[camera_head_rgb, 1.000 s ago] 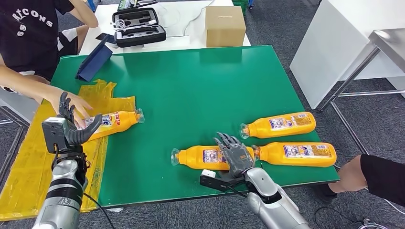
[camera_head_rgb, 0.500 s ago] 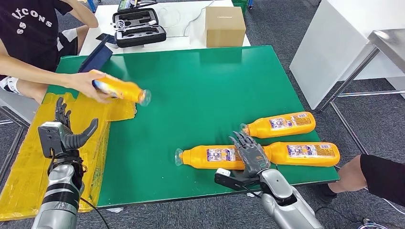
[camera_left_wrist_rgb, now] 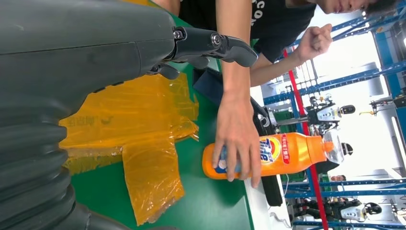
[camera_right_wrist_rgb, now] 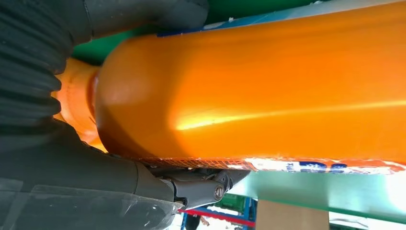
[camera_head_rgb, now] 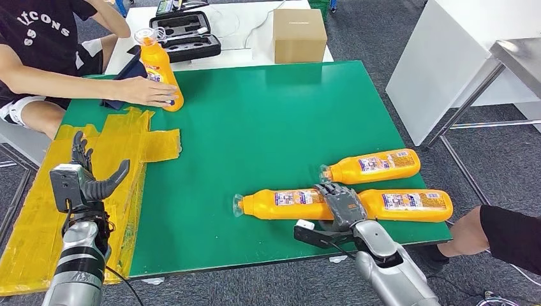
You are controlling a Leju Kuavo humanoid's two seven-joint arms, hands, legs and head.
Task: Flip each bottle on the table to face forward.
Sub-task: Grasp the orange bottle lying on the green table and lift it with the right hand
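Step in hand, as judged: right hand (camera_head_rgb: 341,205) is wrapping its fingers round the base of the near bottle (camera_head_rgb: 287,204), which is lying on its side on the green table (camera_head_rgb: 255,127), just left of the two other lying bottles. Next move is likely calling for a roll to show the front label. Bottle: orange, glossy, pale cap, back label up. Left hand (camera_head_rgb: 86,175) is hovering spread and holding nothing.
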